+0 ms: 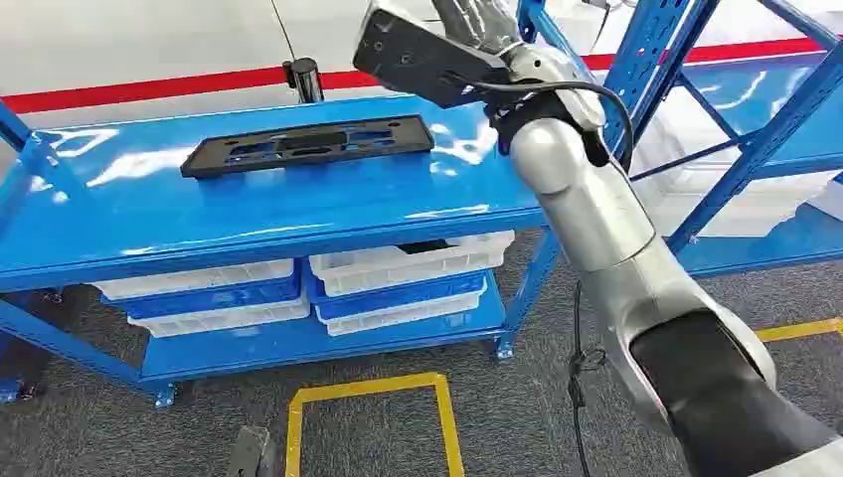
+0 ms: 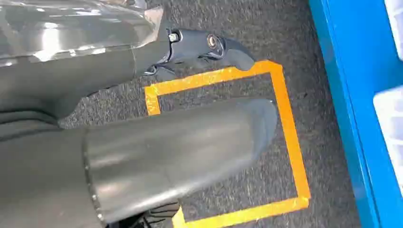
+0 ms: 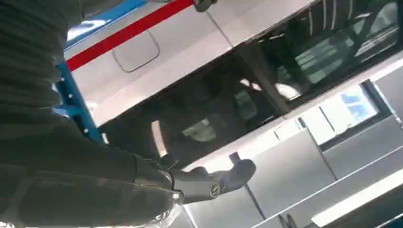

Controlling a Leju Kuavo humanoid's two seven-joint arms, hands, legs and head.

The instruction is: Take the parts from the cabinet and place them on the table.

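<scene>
No legible text, labels, brands or numbers.

Marking present carries no characters: yellow floor tape [image 1: 366, 390] forming a square outline at lower centre of the head view, and a red stripe [image 1: 149, 86] running along the side of a white vehicle across the top. The black part [image 1: 306, 145] on the blue table [image 1: 149, 224] bears no readable print.

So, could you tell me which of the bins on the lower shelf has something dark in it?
The upper white bin on the right-hand stack: a dark object shows at its top edge, just under the blue table. No dark object shows in the other bins.
</scene>
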